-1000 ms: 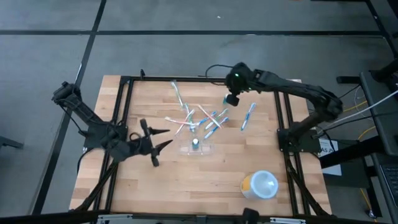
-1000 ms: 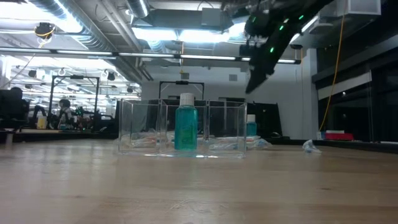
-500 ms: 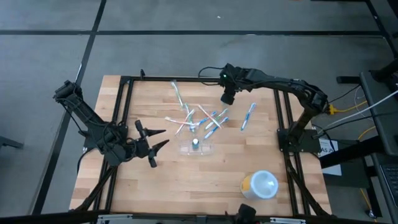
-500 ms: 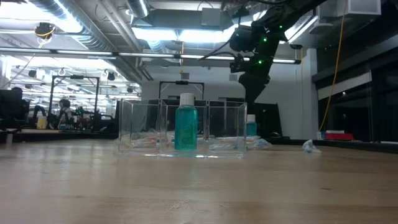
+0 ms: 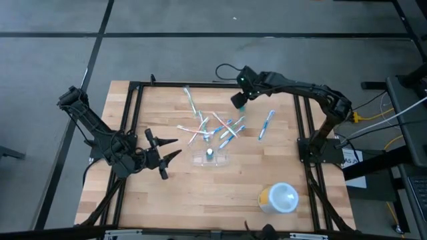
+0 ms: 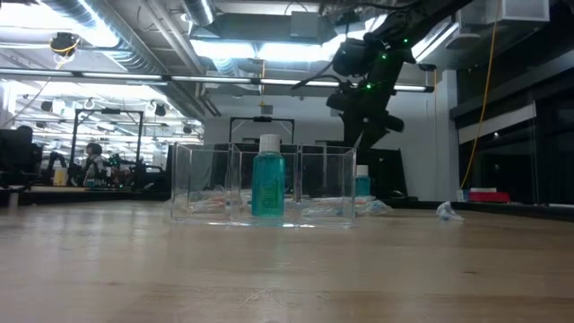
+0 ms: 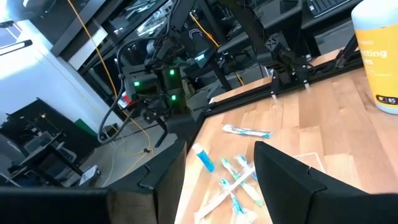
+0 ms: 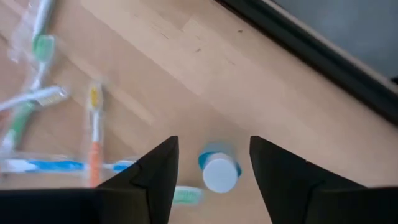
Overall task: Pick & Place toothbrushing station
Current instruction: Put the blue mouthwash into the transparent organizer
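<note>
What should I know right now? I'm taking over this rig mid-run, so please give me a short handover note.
Left gripper: open, empty, waiting at the table's left side.
Right gripper: open, empty, above a small white-capped bottle standing near the far edge.
Holder: mid-table, with a teal bottle in its middle compartment.
Left: the small bottle and the toothbrushes lying loose behind the holder.

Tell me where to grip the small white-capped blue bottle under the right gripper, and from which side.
Probably best: take the small bottle around its round blue body just below the white cap, coming straight down. It stands upright, and the right gripper hangs above it, open fingers either side.
</note>
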You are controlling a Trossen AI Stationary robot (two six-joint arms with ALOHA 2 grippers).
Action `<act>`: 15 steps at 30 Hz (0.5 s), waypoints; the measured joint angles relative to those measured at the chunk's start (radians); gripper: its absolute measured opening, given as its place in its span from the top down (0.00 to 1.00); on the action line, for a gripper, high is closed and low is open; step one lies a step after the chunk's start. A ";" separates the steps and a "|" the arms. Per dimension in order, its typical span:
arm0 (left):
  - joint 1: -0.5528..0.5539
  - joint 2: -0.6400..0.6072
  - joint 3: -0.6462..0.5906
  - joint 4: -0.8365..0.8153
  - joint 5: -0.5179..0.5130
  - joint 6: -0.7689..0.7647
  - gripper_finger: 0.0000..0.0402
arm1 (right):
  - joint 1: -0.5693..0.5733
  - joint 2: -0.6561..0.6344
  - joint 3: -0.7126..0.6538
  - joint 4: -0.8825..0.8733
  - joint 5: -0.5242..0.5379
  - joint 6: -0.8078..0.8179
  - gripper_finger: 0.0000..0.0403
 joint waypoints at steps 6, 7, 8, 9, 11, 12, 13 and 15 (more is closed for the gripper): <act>0.000 0.001 0.000 0.014 0.000 0.001 0.54 | -0.007 0.000 0.000 -0.067 -0.011 0.107 0.51; 0.000 0.001 0.000 0.014 0.000 0.001 0.54 | -0.007 0.000 0.000 -0.079 -0.010 0.122 0.51; 0.000 0.001 0.000 0.015 0.000 0.002 0.54 | -0.007 0.000 0.000 -0.085 -0.009 0.137 0.51; 0.000 0.001 0.000 0.014 0.000 0.002 0.54 | -0.005 0.000 0.000 -0.085 -0.009 0.147 0.51; 0.000 0.001 0.000 0.015 0.000 0.002 0.54 | -0.003 0.000 0.000 -0.085 0.006 0.169 0.51; 0.000 0.001 0.000 0.015 0.000 0.002 0.54 | -0.003 0.000 0.000 -0.085 0.016 0.183 0.51; 0.000 0.001 0.000 0.016 0.000 0.003 0.54 | -0.002 0.000 0.000 -0.085 0.020 0.192 0.51; 0.000 0.001 0.000 0.025 0.000 0.009 0.54 | 0.001 0.009 0.000 -0.083 0.020 0.214 0.51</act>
